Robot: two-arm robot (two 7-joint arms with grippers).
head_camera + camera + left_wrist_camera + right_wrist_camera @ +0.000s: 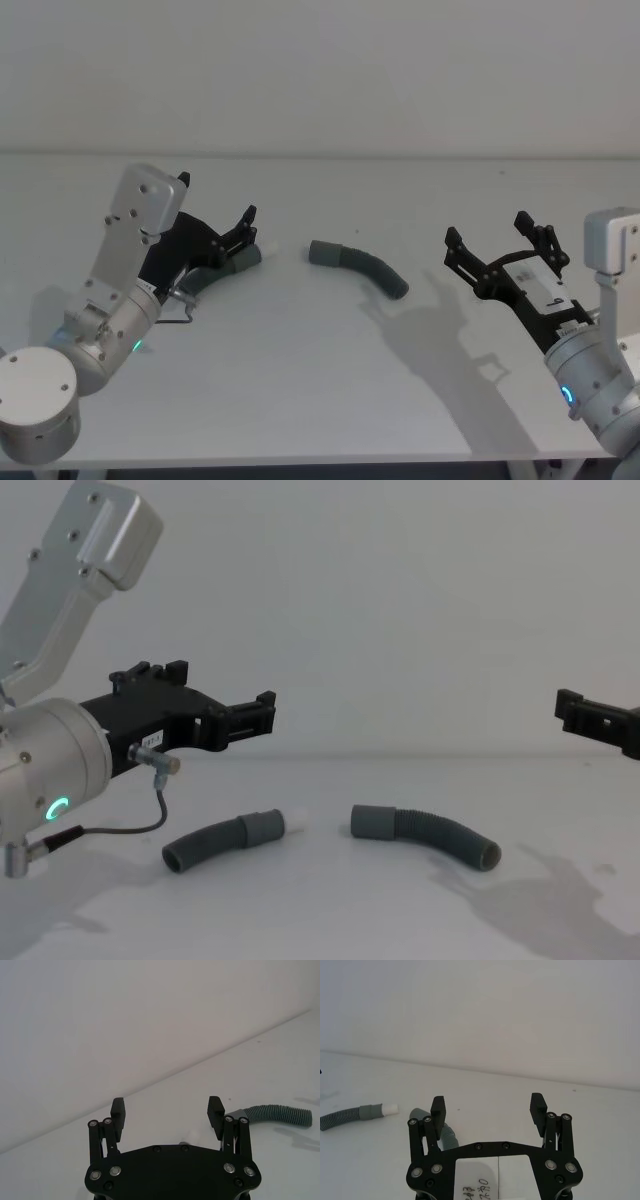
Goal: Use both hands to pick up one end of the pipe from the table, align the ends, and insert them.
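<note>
Matte white worktop [300,380] runs bare along the near edge between the two arms. Farther in, the left claw [262,712] hangs spread open above the white-tipped pipe piece [215,845], not touching it. The right claw [488,232], also spread wide, hovers well apart from the plain-cuffed piece [435,838]. Both curved, ribbed dark-grey pieces lie flat mid-worktop, their smooth grey cuffs [372,821] facing across a small gap. Beyond them, open surface reaches the pale wall [320,70].
</note>
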